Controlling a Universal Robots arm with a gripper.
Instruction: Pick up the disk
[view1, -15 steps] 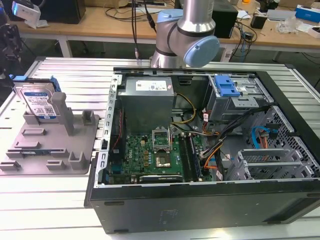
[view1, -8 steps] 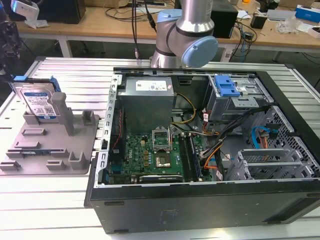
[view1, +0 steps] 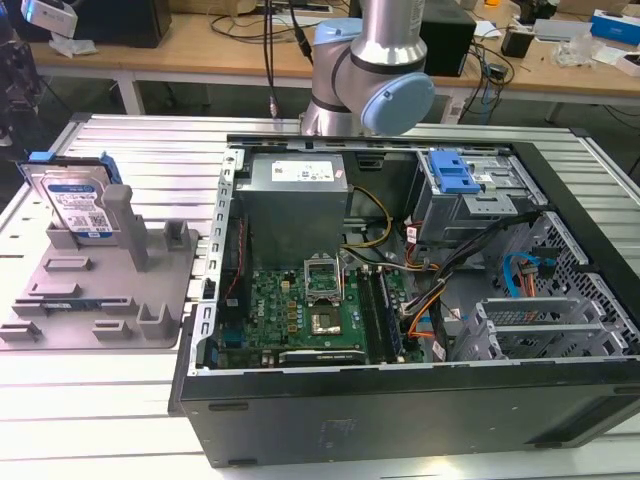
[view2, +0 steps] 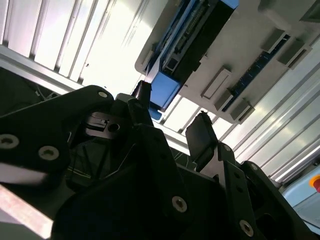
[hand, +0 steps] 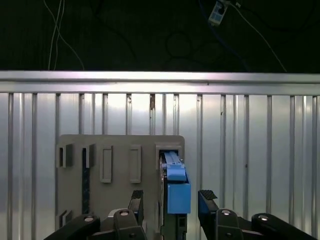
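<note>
Standing on edge in a slot of the grey fixture plate (view1: 110, 300), the disk (view1: 80, 205) sits at the plate's far corner on the exterior view's left. Its white and blue label faces the camera and blue rails show along its top corners. A tall grey post (view1: 122, 215) rises just beside it on the exterior view's right, with shorter posts further along the plate. The plate lies flat on the ribbed metal tabletop (view1: 90, 400).

Beside the plate, to the exterior view's right, is an open computer case (view1: 400, 410). Inside it are a green motherboard (view1: 300, 300), a silver power supply (view1: 295, 190), loose cables, and a blue-handled drive cage (view1: 455, 175) near the far side. The robot arm (view1: 385, 60) stands behind the case, its silver tube and blue-capped joint running up out of frame.

In the first wrist view the hand (hand: 172, 196) looks straight down on the plate (hand: 120, 155). Its two black fingers (hand: 207, 197) are apart, with a wide gap between them. The disk (hand: 175, 192) lines up in that gap, blue rail end uppermost, and neither finger is touching it. The hand holds nothing and looks to be above the disk, not down around it.

In the second wrist view the hand (view2: 172, 107) is again spread. Past the fingertips are the disk's (view2: 162, 90) blue end and dark edge, and the plate (view2: 250, 50) behind it. Cluttered wooden benches stand in the background of the exterior view.
</note>
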